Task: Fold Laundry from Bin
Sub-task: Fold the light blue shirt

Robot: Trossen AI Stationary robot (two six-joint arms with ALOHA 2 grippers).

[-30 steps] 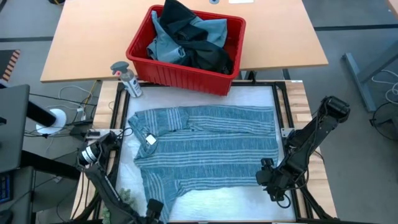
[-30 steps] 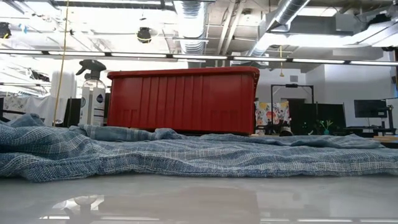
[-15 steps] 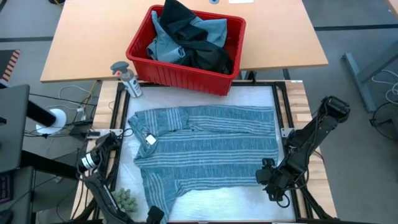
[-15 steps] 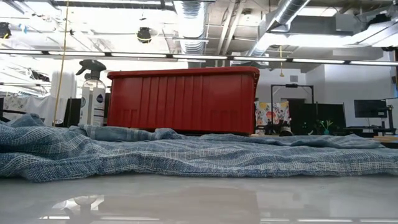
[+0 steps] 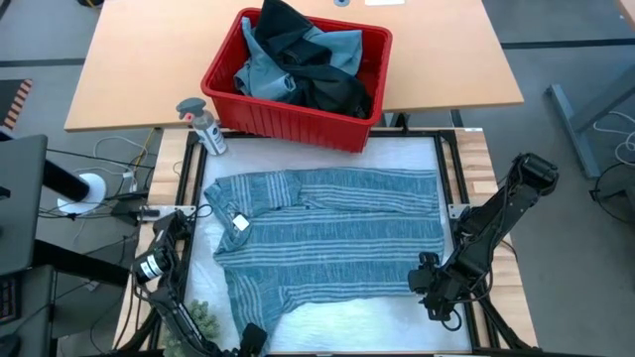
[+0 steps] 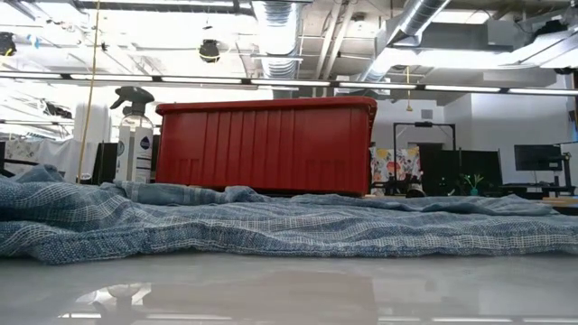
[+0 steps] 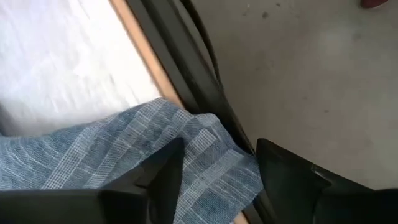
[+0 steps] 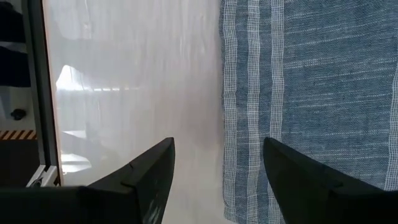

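Striped cloth [image 7: 155, 149] corner between parted fingers of left hand [image 7: 217, 180]; right hand [image 8: 217, 180] spread wide, low over near edge

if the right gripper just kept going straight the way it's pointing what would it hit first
Probably the striped shirt. The right gripper, open at the table's near right corner, looks down at the shirt's hem edge running between its fingers, with bare white table surface beside it. Depth is unclear, so it might touch the table first.
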